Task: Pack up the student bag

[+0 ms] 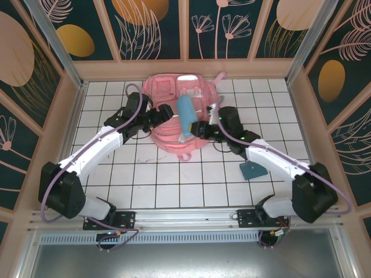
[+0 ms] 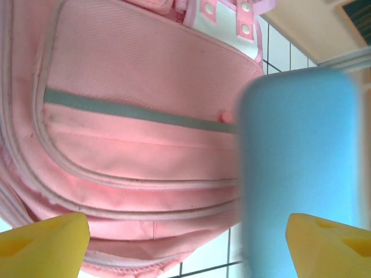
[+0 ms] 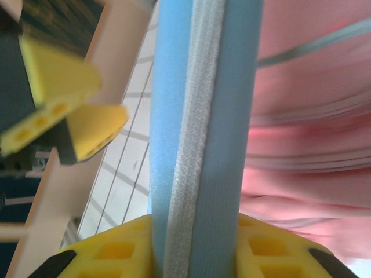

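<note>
The pink bag point(image 1: 171, 139) lies flat at the back-centre of the white-tiled counter point(image 1: 174, 179). The left arm point(image 1: 98, 147) and the right arm point(image 1: 272, 159) reach in to it from the near edge. A light blue case point(image 1: 185, 116) with a pale zip is held over the bag's front. The right fingers point(image 3: 110, 255) are clenched on one end of the case. Their yellow pads press against both of its sides, and the zip runs up between them.

The left fingers point(image 2: 43, 246) are released, spread wide just beside the case. From the left wrist, the case sits close to one yellow tip, with the bag's grey stripe and zipped front pockets behind it. From the right wrist, the left arm's yellow tips show beside the case with a gap between them and it. A flat dark teal object point(image 1: 252, 171) lies alone on the counter, right of the bag and near the right arm.
</note>
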Action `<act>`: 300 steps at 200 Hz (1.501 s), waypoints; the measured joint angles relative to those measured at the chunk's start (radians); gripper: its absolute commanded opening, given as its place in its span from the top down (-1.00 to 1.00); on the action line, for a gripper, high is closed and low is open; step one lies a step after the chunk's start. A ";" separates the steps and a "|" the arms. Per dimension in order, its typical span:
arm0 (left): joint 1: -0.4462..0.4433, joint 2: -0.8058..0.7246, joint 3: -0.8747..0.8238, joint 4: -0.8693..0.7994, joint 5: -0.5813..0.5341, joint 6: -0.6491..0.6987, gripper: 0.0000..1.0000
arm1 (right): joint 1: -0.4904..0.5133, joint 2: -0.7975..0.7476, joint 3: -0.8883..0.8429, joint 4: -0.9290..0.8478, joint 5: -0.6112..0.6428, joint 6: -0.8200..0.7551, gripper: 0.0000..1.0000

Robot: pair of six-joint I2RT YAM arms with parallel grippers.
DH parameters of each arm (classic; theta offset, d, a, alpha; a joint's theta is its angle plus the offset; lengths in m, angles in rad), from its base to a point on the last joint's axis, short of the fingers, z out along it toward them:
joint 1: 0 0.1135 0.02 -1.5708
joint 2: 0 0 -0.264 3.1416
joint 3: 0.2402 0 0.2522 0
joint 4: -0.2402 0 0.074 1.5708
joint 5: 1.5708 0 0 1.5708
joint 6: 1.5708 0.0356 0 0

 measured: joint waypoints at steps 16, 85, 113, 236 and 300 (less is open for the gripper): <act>-0.017 0.053 0.040 -0.015 -0.005 0.101 -0.74 | -0.088 -0.069 -0.016 -0.043 0.028 -0.003 0.41; -0.182 0.262 0.316 -0.175 -0.122 0.562 -0.74 | -0.346 -0.222 -0.067 -0.195 0.054 -0.018 0.42; -0.216 0.385 0.459 -0.266 -0.135 0.713 -0.69 | -0.371 -0.227 -0.087 -0.216 0.045 -0.015 0.42; -0.223 0.655 0.732 -0.449 -0.239 0.928 -0.01 | -0.372 -0.233 -0.107 -0.213 -0.006 0.015 0.45; -0.238 0.648 0.747 -0.426 -0.266 0.972 0.76 | -0.372 -0.233 -0.108 -0.212 -0.029 0.027 0.45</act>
